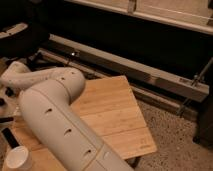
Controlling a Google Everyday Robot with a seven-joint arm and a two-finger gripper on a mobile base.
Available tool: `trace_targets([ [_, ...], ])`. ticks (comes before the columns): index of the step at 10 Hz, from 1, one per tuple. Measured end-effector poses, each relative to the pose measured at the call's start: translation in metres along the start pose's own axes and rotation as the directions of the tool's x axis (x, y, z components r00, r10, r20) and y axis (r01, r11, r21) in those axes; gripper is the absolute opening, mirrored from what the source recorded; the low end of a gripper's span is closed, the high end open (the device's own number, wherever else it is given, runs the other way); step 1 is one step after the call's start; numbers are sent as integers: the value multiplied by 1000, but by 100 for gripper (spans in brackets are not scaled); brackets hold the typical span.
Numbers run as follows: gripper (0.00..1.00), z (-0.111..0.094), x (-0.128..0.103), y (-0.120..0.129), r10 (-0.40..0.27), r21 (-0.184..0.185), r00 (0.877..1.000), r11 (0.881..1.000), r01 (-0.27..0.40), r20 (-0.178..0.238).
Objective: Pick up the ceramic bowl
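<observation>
Where the white arm point(55, 115) is bent over the wooden desk's point(112, 115) left end, the claw is hidden; its state cannot be told.

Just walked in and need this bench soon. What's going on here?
A white robot arm stretches across the wooden table, going for a ceramic bowl. The bowl cannot be seen, and the tool is out of view beyond the arm's far end. A white cup stands at the table's near corner.
</observation>
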Motion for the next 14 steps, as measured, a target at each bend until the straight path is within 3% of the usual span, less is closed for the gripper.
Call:
trace_targets([
  [1, 65, -5, -3, -12, 29, -11, 1000, 1000, -29, 2],
  [3, 65, -7, -2, -3, 25, -28, 1000, 999, -24, 3],
  [6, 65, -4, -1, -7, 26, -23, 1000, 999, -26, 1],
  [10, 65, 34, -9, -15, 44, -74, 997, 996, -39, 65],
  [12, 64, 39, -10, -36, 48, -72, 994, 997, -41, 98],
  [14, 50, 47, -4, -46, 51, -84, 994, 996, -44, 95],
])
